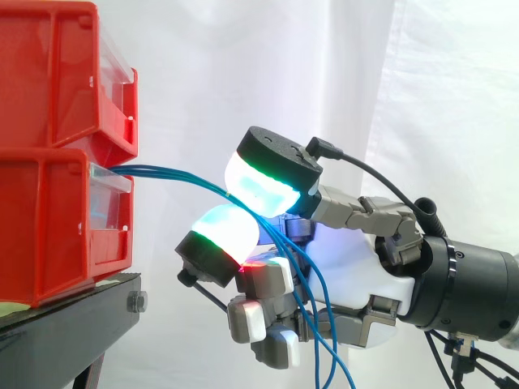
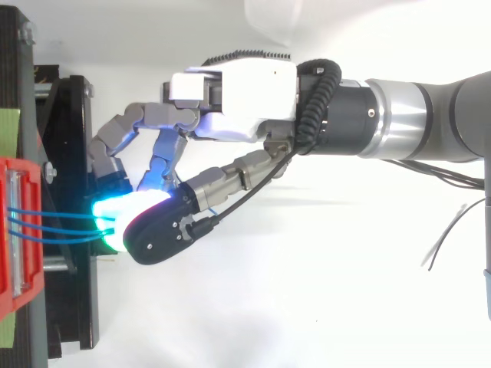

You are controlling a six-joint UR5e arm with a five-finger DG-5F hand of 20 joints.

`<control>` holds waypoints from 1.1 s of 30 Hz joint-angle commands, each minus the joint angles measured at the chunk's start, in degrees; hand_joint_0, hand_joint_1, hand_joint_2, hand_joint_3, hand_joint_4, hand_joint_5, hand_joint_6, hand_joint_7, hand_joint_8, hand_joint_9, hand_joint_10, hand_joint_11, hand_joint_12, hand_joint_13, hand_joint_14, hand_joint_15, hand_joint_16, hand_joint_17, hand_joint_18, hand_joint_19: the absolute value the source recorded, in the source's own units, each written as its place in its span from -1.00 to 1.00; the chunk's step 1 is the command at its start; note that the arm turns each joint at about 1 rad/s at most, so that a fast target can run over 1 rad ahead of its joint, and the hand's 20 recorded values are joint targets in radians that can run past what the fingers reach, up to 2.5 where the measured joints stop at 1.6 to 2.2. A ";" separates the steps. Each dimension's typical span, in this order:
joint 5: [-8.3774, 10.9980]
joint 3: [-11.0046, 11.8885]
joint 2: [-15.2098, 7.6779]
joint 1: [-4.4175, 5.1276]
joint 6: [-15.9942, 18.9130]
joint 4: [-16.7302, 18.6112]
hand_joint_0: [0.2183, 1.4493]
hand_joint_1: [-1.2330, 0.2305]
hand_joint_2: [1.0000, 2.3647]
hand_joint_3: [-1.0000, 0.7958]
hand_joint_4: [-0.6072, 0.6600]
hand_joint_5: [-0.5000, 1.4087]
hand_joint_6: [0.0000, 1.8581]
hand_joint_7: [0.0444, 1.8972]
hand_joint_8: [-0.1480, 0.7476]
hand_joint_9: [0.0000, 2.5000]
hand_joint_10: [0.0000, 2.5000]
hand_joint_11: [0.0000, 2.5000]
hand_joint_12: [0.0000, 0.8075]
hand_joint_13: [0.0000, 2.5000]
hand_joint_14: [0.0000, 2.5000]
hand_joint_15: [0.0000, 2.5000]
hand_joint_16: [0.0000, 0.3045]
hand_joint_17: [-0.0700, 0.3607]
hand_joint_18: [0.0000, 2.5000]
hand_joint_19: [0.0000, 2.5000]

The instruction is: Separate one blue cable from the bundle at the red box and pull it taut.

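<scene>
**Fingers (image 1: 268, 182) pinched on blue cables (image 1: 166, 173) by lower bin (image 1: 49, 227)**

Two big pads, one above the other in side view, were closed together w/ the cables running btwn them. Upper pad glowed white-green, lower one white w/ a red edge. Couldn't tell how many strands were actually nipped vs. just passing alongside. Other fingers were curled in below the palm.

Hand (image 1: 357, 279) came in from the rt, roughly level, w/ the pads near the bin fronts but not touching. From above, arm (image 2: 430, 123) lay approx. horizontal across the view. The pinching finger reached diagonally down-left toward the bins.

Cables came out of the lower bin's front and ran w/ a slight sag to the pinch. Past it they dropped slack by the curled fingers and out the bottom edge of side view.

Two red bins were stacked, upper bin (image 1: 49, 73) on the lower, both on a black stand (image 1: 81, 316) w/ a bolt (image 1: 136, 302) on its side. White curtain (image 1: 438, 97) hung behind everything. The top view's background was plain white too.

Hidden or unclear:
- Bins were cut off by the L edge in both views.
- Cable ends inside the bin couldn't be made out.
- Free ends were cut off at the bottom.
- From above, the pinch point was masked by the pads' cyan glow.
</scene>
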 commanded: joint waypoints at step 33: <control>0.45 0.02 -0.01 0.34 -0.81 -1.02 -0.55 -0.13 -1.00 -0.44 0.41 -0.66 -0.10 0.16 0.35 -0.03 -0.99 -0.22 0.06 -0.11 -0.99 -0.51 -0.60 -0.04 -0.05 -0.38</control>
